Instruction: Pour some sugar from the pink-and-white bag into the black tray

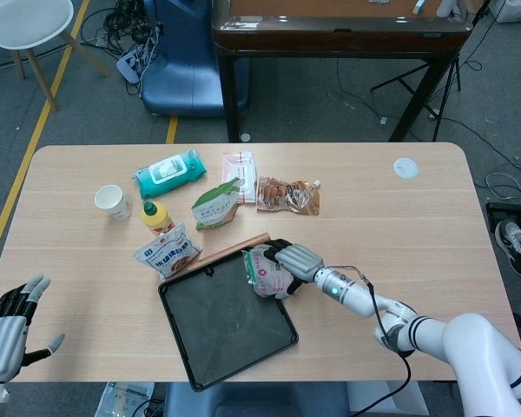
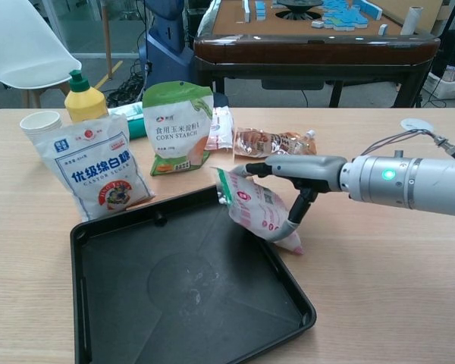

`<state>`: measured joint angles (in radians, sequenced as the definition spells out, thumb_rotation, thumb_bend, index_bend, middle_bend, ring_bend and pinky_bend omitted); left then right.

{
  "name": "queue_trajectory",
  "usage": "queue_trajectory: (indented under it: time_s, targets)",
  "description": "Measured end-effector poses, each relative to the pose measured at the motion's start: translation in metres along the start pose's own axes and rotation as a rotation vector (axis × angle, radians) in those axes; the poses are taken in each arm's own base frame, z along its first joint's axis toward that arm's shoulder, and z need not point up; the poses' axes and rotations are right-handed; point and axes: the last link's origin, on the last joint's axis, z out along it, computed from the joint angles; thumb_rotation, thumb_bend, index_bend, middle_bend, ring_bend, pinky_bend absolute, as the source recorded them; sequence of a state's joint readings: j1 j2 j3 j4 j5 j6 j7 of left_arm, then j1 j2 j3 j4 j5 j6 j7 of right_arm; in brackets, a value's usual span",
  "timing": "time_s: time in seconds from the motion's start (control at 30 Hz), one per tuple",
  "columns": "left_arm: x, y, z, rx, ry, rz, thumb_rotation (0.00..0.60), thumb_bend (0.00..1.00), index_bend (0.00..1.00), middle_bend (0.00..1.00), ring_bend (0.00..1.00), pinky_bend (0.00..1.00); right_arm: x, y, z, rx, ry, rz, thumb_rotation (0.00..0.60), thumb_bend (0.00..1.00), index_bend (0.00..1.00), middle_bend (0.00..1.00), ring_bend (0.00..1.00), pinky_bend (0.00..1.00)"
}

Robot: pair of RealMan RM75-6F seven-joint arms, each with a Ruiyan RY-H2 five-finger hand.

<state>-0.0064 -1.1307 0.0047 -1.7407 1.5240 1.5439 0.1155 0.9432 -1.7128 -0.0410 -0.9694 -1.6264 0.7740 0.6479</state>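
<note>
The pink-and-white bag (image 1: pixel 262 273) (image 2: pixel 254 209) leans on the right rim of the black tray (image 1: pixel 221 323) (image 2: pixel 174 292), tilted, with its top over the tray. My right hand (image 1: pixel 288 259) (image 2: pixel 297 170) grips it: fingers reach along the back of the bag's top and the thumb presses its front side. The tray's floor looks bare and dusty. My left hand (image 1: pixel 7 332) hangs at the table's near left corner with its fingers apart, holding nothing; the chest view does not show it.
Behind the tray stand a white caster-sugar bag (image 1: pixel 168 250) (image 2: pixel 95 171), a yellow bottle (image 1: pixel 156 215), a paper cup (image 1: pixel 113 201) and a corn-starch pouch (image 1: pixel 215 204) (image 2: pixel 178 129). Behind lie wipes (image 1: pixel 169 171), a brown snack pouch (image 1: pixel 286 195) and a wooden stick (image 1: pixel 234 250).
</note>
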Motion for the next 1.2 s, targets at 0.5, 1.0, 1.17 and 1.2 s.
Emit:
queue_trajectory:
  time_s: [0.5,1.0,1.17,1.2]
  targets:
    - [-0.001,-0.004,-0.002,0.003,-0.003,-0.014,0.600,0.18,0.09,0.08,0.08,0.07,-0.008,0.007,0.000,-0.042,0.169,0.088,0.600,0.00,0.49,0.46,0.40,0.40]
    - [-0.005,-0.002,0.002,-0.020,-0.018,-0.027,0.600,0.18,0.09,0.08,0.08,0.07,-0.014,0.011,-0.035,-0.131,0.476,0.388,0.600,0.00,0.49,0.41,0.36,0.40]
    - [-0.005,-0.004,0.002,-0.019,-0.019,-0.030,0.600,0.18,0.09,0.08,0.08,0.07,-0.025,0.006,-0.039,-0.152,0.489,0.421,0.600,0.00,0.46,0.39,0.33,0.40]
    - [-0.005,-0.004,0.002,-0.020,-0.020,-0.032,0.600,0.18,0.09,0.08,0.08,0.07,-0.027,0.005,-0.039,-0.156,0.490,0.426,0.600,0.00,0.45,0.39,0.33,0.40]
